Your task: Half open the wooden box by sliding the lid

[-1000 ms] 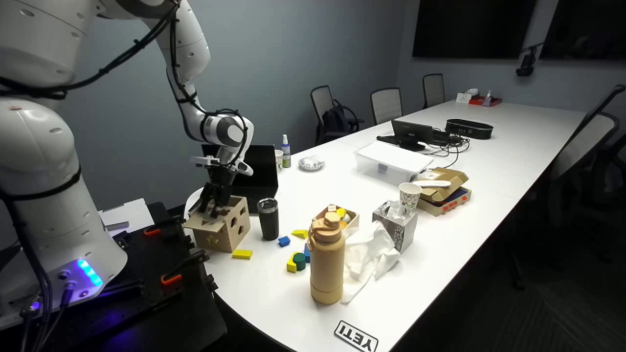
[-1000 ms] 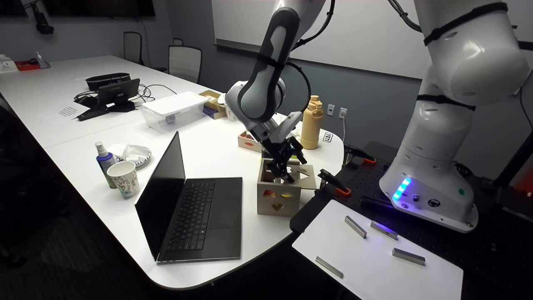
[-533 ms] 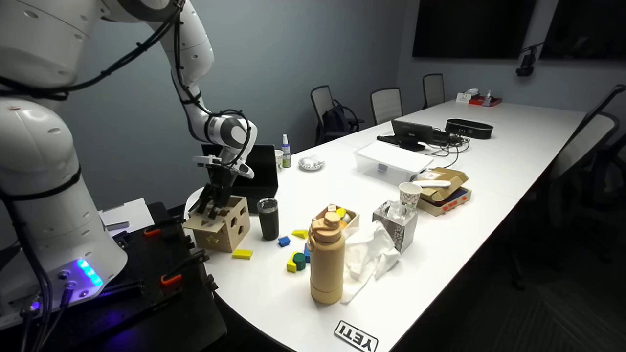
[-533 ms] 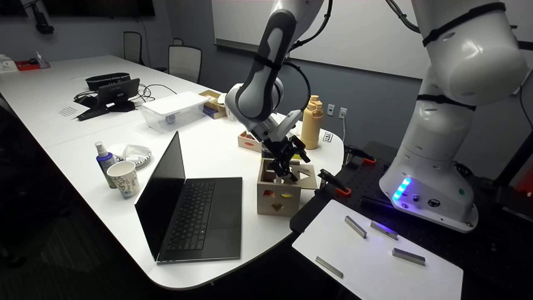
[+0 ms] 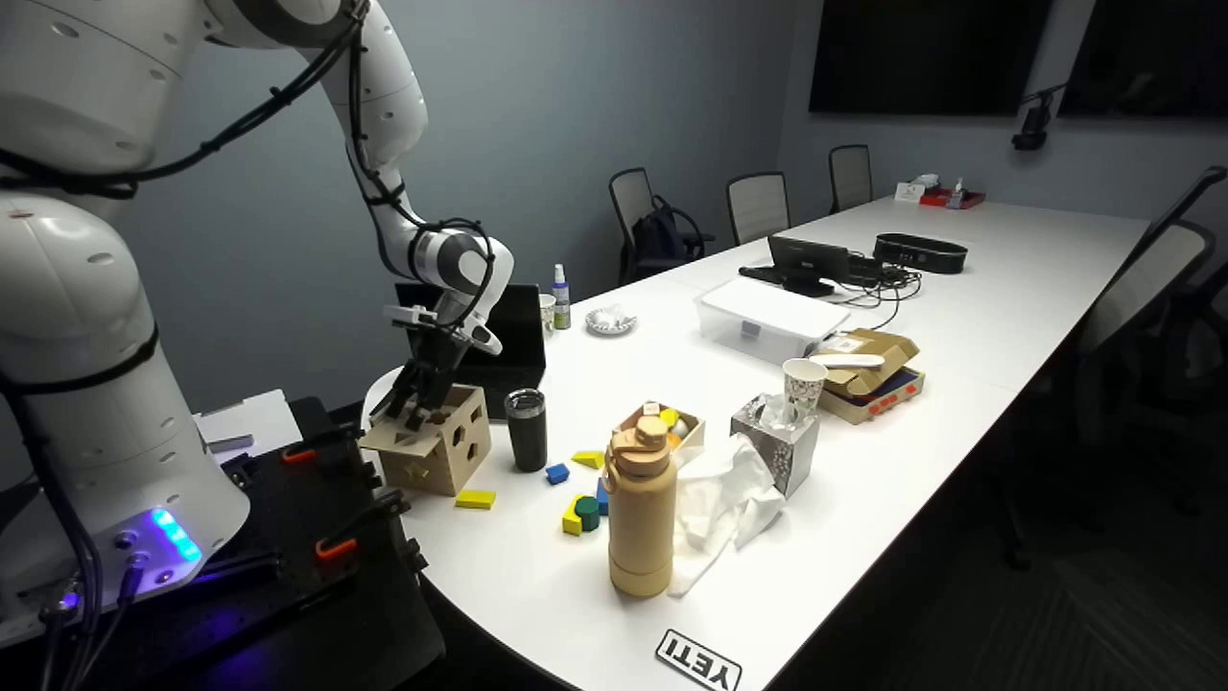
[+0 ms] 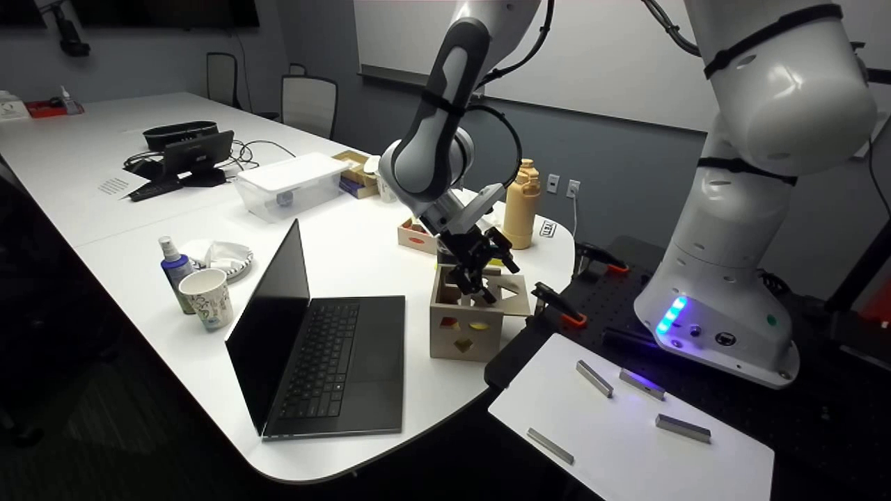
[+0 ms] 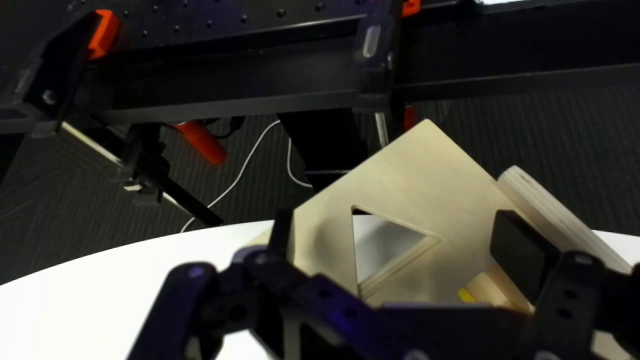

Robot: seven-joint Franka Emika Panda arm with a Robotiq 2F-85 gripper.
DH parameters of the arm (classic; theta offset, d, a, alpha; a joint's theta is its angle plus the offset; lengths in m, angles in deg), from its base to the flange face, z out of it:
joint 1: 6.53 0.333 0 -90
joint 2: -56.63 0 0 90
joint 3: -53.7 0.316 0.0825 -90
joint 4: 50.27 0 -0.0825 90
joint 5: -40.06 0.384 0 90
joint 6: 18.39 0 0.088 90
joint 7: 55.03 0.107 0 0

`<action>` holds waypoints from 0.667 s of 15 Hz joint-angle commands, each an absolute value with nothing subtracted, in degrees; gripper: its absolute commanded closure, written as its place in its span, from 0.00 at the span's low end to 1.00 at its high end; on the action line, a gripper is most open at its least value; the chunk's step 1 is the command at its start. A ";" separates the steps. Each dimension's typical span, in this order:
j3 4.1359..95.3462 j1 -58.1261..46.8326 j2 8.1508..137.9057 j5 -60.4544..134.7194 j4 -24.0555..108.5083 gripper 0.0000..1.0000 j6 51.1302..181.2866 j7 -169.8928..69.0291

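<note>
The box [image 6: 465, 332] is seen below and just right of centre in an exterior view, its lid [image 6: 516, 305] jutting past its right edge, with the gripper [image 7: 400, 237] held over both, fingers [image 7: 520, 255] spread apart, and a laptop [image 6: 324, 348] seen at lower left.

Both exterior views are set above tabletop height at the rounded end of the white table [image 5: 604, 369], facing obliquely along its length from opposite sides. In an exterior view the robot's base [image 5: 106, 451] is close at left; in an exterior view the laptop [image 6: 327, 362] stands nearest, the robot's base further back at right. Both share the wooden box [image 6: 480, 341], tan bottle [image 5: 641, 518] and lidded bin [image 6: 289, 179]. The wrist view, very near the lid [image 7: 430, 200] that both exterior views also show, looks down past the gripper [image 7: 402, 242] at its lower edge towards the dark platform [image 7: 225, 80] and floor [image 7: 550, 135].
</note>
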State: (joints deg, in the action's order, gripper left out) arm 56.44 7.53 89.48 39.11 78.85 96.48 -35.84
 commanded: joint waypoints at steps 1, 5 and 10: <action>57.62 6.14 88.49 41.86 78.23 0.00 97.84 -36.57; 57.20 6.76 89.11 41.20 77.59 0.00 97.59 -35.48; 57.12 7.72 89.57 40.21 78.13 0.00 99.27 -34.49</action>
